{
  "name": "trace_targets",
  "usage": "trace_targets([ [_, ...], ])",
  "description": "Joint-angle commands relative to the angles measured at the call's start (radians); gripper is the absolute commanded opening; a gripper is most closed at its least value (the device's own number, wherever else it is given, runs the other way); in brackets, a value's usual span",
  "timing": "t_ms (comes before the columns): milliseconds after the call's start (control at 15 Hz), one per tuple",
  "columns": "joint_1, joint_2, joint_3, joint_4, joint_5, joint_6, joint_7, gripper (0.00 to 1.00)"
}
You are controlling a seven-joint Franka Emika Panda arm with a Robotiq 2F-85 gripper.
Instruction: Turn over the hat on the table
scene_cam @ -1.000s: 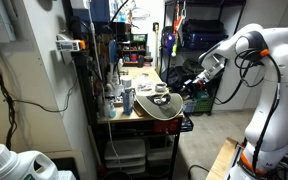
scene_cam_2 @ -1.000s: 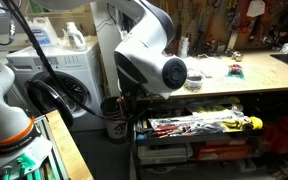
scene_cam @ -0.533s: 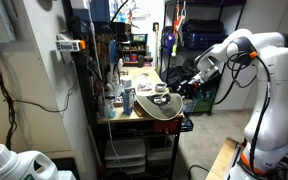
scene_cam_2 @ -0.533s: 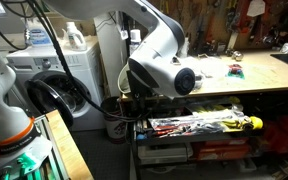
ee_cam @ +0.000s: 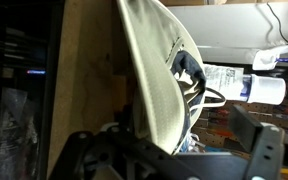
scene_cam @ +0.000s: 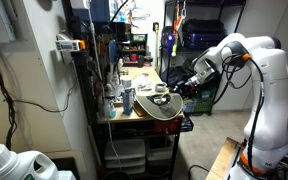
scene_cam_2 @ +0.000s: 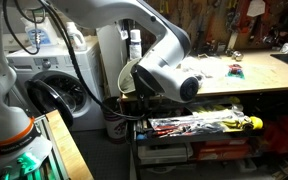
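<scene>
The hat lies at the near end of the narrow wooden table, dark with a paler rim. My gripper is at the hat's right edge, reaching in from the white arm. In the wrist view the hat fills the middle. Its pale tan face is turned to the camera, and its dark inner side and a cord show at the right. The gripper is open, its dark fingers standing wide on either side of the hat's rim. In the exterior view from the side, the arm hides part of the hat.
Small bottles and cans stand on the table left of the hat. A tall dark rack rises beside them. A white bottle stands past the hat. A washing machine stands beside the bench, whose lower shelf holds tools.
The arm has swung in toward the hat. Its wrist has moved right in the side exterior view, and the gripper has crept closer to the hat's rim. The jaws stay wide.
</scene>
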Motion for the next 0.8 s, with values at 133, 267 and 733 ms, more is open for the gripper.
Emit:
trace_targets([
  [133,-0.038,0.054,0.015,0.048,0.045,-0.065,-0.014,0.53],
  [267,-0.041,0.06,0.015,0.054,0.048,-0.077,-0.014,0.37],
  [733,-0.058,0.068,0.018,0.067,0.07,-0.146,-0.026,0.03],
])
